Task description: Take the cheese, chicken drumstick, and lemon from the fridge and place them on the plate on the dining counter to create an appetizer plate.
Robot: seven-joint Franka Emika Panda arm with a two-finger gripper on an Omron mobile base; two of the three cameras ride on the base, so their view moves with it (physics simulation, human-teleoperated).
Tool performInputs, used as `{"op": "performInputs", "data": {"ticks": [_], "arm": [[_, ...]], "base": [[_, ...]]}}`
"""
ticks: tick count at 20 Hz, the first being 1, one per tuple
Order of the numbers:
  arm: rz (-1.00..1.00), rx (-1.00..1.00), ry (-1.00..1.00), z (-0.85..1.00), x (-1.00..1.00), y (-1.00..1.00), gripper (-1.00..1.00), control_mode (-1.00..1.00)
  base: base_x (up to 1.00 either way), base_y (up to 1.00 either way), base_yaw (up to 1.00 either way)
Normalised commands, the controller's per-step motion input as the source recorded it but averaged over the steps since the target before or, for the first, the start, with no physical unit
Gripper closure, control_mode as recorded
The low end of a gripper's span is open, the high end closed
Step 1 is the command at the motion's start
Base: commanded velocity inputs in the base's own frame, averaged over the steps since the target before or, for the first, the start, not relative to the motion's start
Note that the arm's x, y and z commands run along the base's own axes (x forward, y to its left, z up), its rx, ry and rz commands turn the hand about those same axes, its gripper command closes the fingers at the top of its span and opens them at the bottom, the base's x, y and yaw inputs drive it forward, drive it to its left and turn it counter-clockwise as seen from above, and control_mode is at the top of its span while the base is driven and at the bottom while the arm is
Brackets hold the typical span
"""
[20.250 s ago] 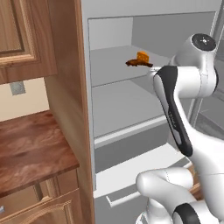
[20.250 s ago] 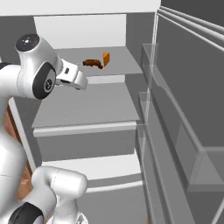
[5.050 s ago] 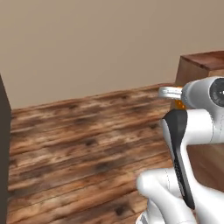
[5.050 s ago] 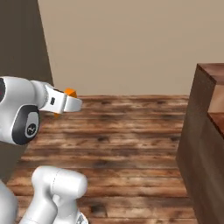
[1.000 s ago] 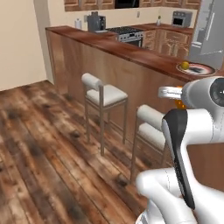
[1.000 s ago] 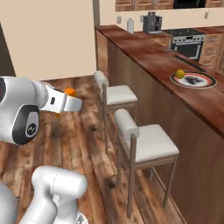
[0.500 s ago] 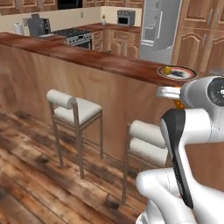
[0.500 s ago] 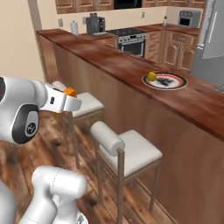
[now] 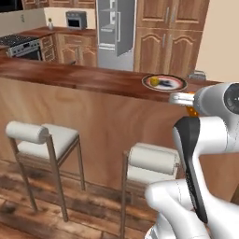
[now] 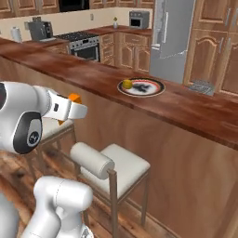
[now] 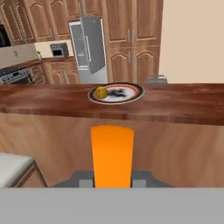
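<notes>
My gripper (image 10: 76, 110) is shut on the cheese (image 11: 112, 155), an orange wedge that sticks up between the fingers (image 11: 83, 178), held out in front of the dining counter (image 10: 186, 109) and below its top. On the counter lies the plate (image 11: 131, 94) with its dark rim. The lemon (image 11: 101, 92) rests on the plate's left side, and the dark patch beside it is part of the plate's printed pattern. In the left base view the plate (image 9: 175, 84) lies just beyond the gripper (image 9: 179, 98). The fridge (image 10: 172, 39) stands behind the counter with its door open.
Two white-cushioned stools (image 9: 42, 135) (image 9: 151, 161) stand against the counter's wooden side. A small grey object stands behind the counter, right of the plate. Wooden cupboards (image 11: 131, 35) and a stove (image 10: 83, 44) line the far wall.
The base has driven on, so both base views have swung: counter and plate now lie closer and more in front. The gripper stays shut on the cheese.
</notes>
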Motion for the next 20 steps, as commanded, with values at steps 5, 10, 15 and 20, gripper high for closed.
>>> {"op": "performInputs", "data": {"ticks": [5, 10, 15, 20], "arm": [[0.0, 0.0, 0.0, 0.0, 0.0, 0.0, 1.0, 1.0], [0.0, 0.0, 0.0, 0.0, 0.0, 0.0, 1.0, 1.0], [0.0, 0.0, 0.0, 0.0, 0.0, 0.0, 1.0, 1.0], [0.0, 0.01, 0.0, 0.08, 0.16, 0.0, 1.0, -1.0]], "base": [[0.58, 0.24, -0.42], [0.54, 0.1, -0.4], [0.81, 0.23, -0.33], [0.67, 0.16, -0.09]]}}
